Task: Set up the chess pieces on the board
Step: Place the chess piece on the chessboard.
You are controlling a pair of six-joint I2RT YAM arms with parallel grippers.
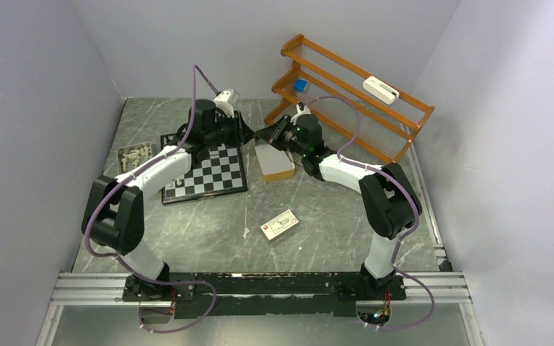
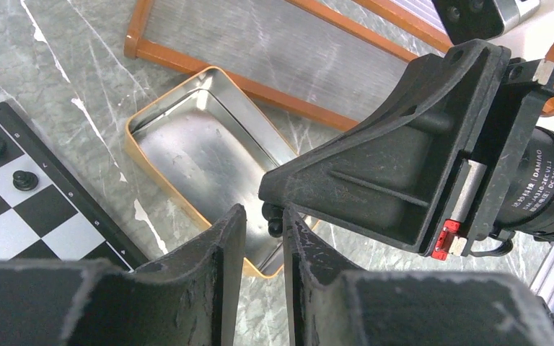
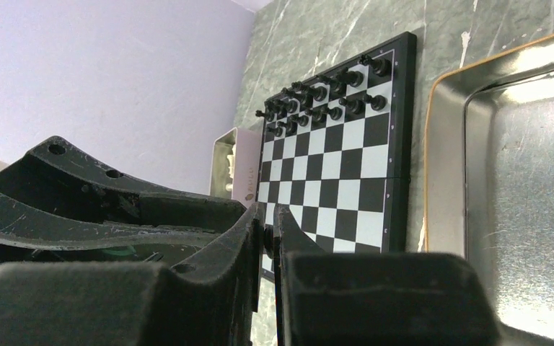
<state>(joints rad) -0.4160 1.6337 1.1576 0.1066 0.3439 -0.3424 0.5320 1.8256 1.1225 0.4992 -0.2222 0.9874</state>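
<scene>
Tin box (image 2: 180,155) sits under the right gripper (image 3: 267,216) clamping a black piece (image 2: 275,225), left gripper (image 2: 263,211) parted around it.

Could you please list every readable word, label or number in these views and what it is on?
"DAMIAO": on the right arm's motor housing; the line beneath is too small to read.
Border marks on the board: too blurred.
Print on the small white box: too small.
</scene>
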